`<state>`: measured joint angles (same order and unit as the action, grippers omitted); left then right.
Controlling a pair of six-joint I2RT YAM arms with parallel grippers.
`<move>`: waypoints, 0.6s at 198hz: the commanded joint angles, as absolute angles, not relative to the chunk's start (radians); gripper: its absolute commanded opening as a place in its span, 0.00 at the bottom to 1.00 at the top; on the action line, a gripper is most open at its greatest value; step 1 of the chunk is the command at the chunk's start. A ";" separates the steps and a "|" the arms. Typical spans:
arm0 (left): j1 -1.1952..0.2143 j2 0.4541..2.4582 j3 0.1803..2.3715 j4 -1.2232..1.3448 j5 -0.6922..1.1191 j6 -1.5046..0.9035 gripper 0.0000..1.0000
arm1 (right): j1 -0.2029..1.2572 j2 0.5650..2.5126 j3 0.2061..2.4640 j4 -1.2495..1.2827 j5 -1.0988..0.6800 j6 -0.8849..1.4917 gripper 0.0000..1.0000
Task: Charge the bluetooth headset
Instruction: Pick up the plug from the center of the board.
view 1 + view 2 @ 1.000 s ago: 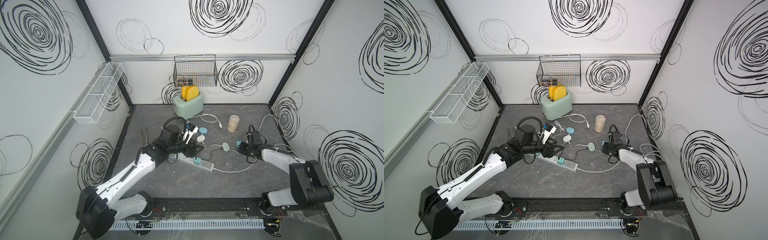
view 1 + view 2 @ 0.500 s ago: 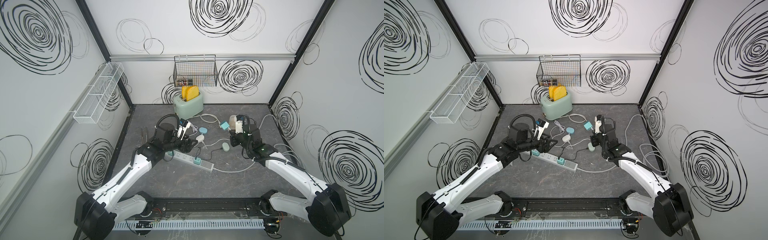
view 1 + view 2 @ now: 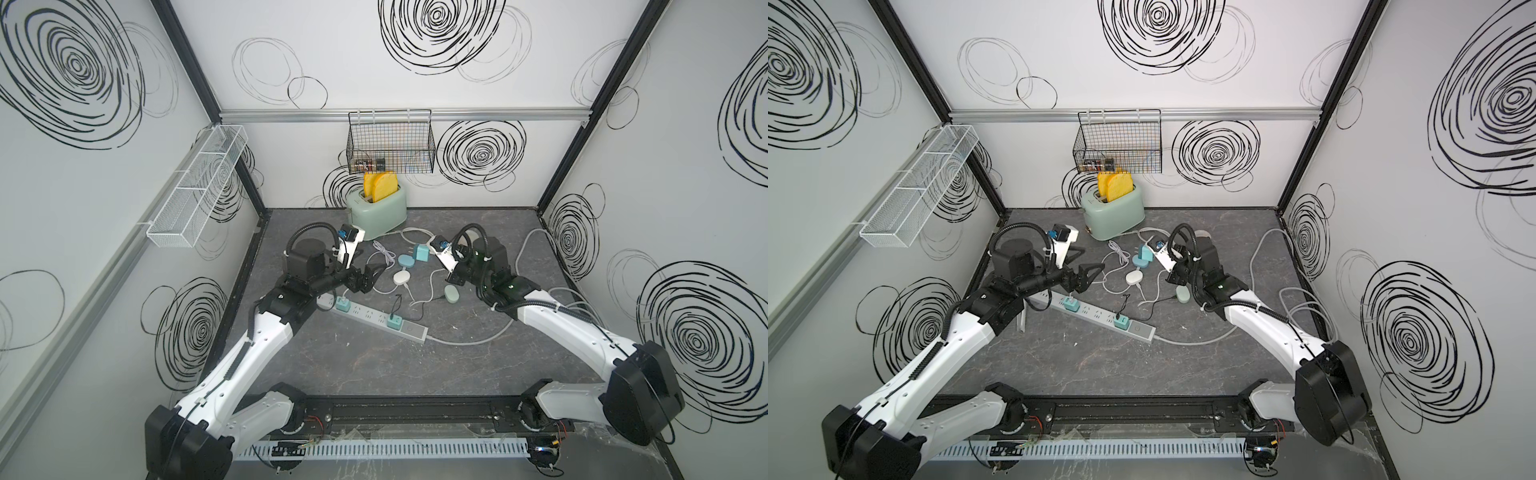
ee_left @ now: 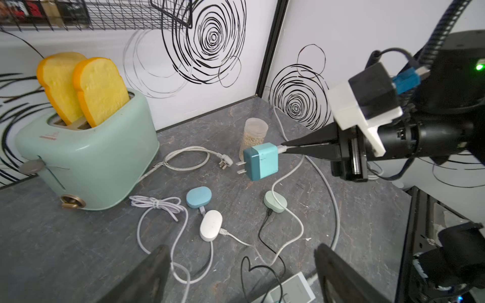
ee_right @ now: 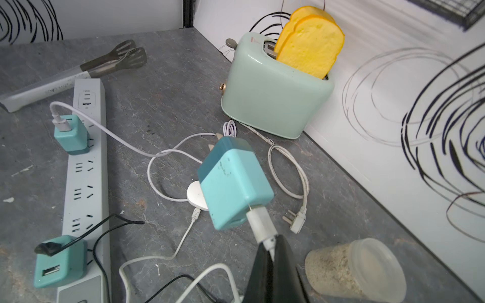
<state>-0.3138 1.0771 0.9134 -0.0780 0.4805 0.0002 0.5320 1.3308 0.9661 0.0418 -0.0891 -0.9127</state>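
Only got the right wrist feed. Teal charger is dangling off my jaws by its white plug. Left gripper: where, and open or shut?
Observer: The left gripper is open and empty, above the table by the power strip.
Operator: I only see a white case. Any others?
Observer: Yes, a blue case sits right next to the white case.
Operator: That all?
Observer: No, there is also a sage green case, apart from those two, with a black cable plugged into it.
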 commanded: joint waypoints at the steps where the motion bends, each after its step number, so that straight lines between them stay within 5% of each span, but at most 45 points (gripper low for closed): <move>1: -0.275 1.149 0.933 -0.011 0.596 0.154 0.87 | 0.534 1.378 1.083 -0.039 -0.136 -1.113 0.00; 119: -0.297 1.304 1.056 -0.158 0.816 0.822 0.91 | 0.540 1.336 1.112 -0.159 -0.287 -1.471 0.00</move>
<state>-0.2783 1.2907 1.0473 -0.1207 0.7315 0.6102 0.5312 1.3708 1.1114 -0.1314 -0.2333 -1.3651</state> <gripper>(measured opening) 0.913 0.064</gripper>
